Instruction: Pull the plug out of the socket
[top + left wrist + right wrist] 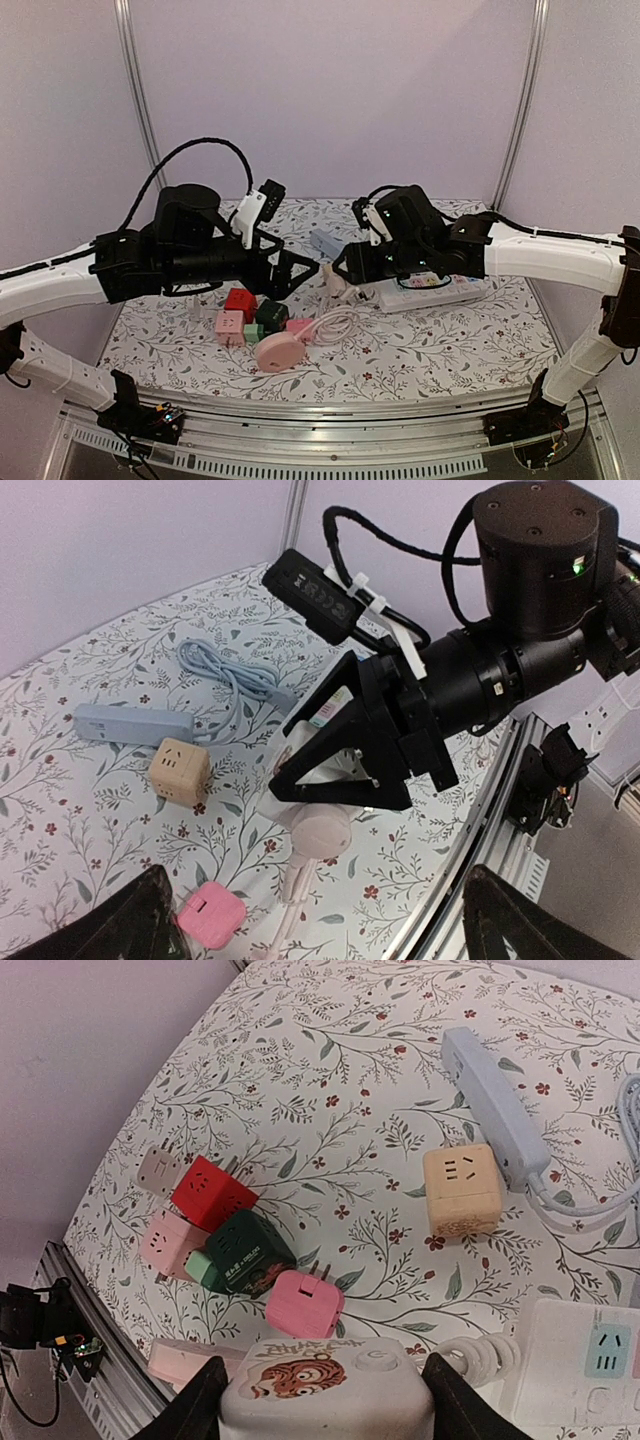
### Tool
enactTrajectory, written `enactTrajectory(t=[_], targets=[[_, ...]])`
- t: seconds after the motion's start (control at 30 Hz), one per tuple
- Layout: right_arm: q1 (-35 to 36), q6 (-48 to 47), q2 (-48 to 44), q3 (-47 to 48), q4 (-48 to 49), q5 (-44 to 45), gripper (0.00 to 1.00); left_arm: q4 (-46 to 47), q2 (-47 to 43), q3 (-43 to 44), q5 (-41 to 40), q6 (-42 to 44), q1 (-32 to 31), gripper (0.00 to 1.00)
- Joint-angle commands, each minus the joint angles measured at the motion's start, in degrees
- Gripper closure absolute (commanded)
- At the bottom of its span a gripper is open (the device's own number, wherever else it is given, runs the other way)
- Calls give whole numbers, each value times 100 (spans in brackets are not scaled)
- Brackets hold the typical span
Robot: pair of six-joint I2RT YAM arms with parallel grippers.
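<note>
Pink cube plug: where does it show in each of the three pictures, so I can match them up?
Top external: pink cube plug, centre, just right of the dark green cube.
Left wrist: near the bottom edge, left of centre.
Right wrist: lower middle, prongs showing.
Shared landmark: the blue-grey power strip, in all three views.

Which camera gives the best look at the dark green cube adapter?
Right wrist: the dark green cube adapter appears large and unblocked there. The top external view shows it small, below the left arm. The left wrist view does not show it.
</note>
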Motion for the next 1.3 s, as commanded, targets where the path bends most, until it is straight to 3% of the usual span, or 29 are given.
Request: enactTrajectory(t=[0.0, 0.17, 0.53, 0.9, 1.1, 1.27], targets=[[27, -8, -300, 101, 169, 176, 83, -79, -36, -140, -397, -10, -121, 0], [33, 57, -298, 91, 311, 132, 83, -215, 265, -101, -289, -107, -121, 1], [29, 28, -167, 97, 455, -166, 83, 552, 1161, 24, 297, -342, -121, 1], [33, -51, -158, 108, 614, -334, 82, 802, 1614, 49, 636, -412, 91, 35], [26, -37, -15, 190, 659, -379, 82, 799, 1775, 144, 662, -344, 123, 34], [33, 22, 84, 207, 719, -573, 82, 826, 1886, 178, 627, -358, 207, 50]])
